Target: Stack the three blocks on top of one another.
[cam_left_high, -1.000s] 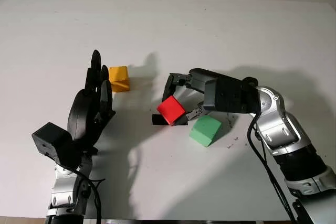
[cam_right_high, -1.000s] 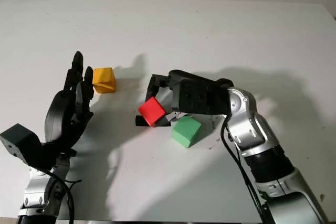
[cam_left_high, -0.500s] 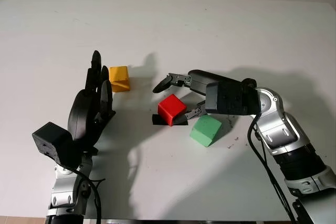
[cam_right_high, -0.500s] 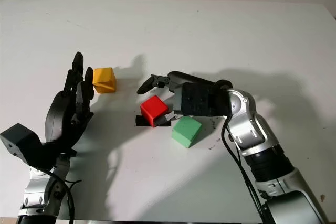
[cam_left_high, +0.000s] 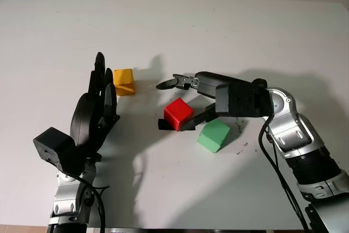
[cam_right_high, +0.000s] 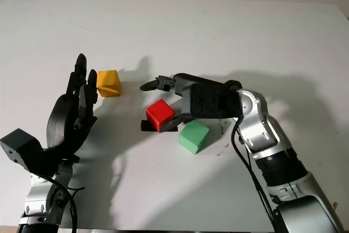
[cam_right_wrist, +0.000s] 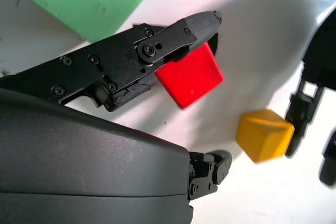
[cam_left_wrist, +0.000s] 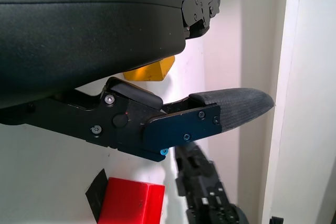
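Table point(cam_left_high: 229, 31): white, bearing all three blocks, none stacked yet.
Right arm point(cam_left_high: 294, 135): reaching in from the bottom right toward the red block.
Left hand point(cam_left_high: 95, 105): open, raised upright well left of the red block, just beside the yellow one; holding nothing.
Right hand point(cam_left_high: 188, 102): fingers spread around the red block, not pinching it; one finger point(cam_left_high: 174, 82) arched just beyond the block, another point(cam_left_high: 199, 119) low between red and green.
Green block point(cam_left_high: 213, 135): on the table just right of the red block, nearer the robot, under the right palm.
Red block point(cam_left_high: 179, 114): middle of the table, turned corner-on; a small dark piece point(cam_left_high: 162, 125) against its near-left edge, nature unclear.
Yellow block point(cam_left_high: 124, 82): up and left of the red block, well apart.
Step in hand: letting go of the red block and backing off, judging by the opening fingers.
Doing it well: open fully and draw the hand away without nudging the red or green block.
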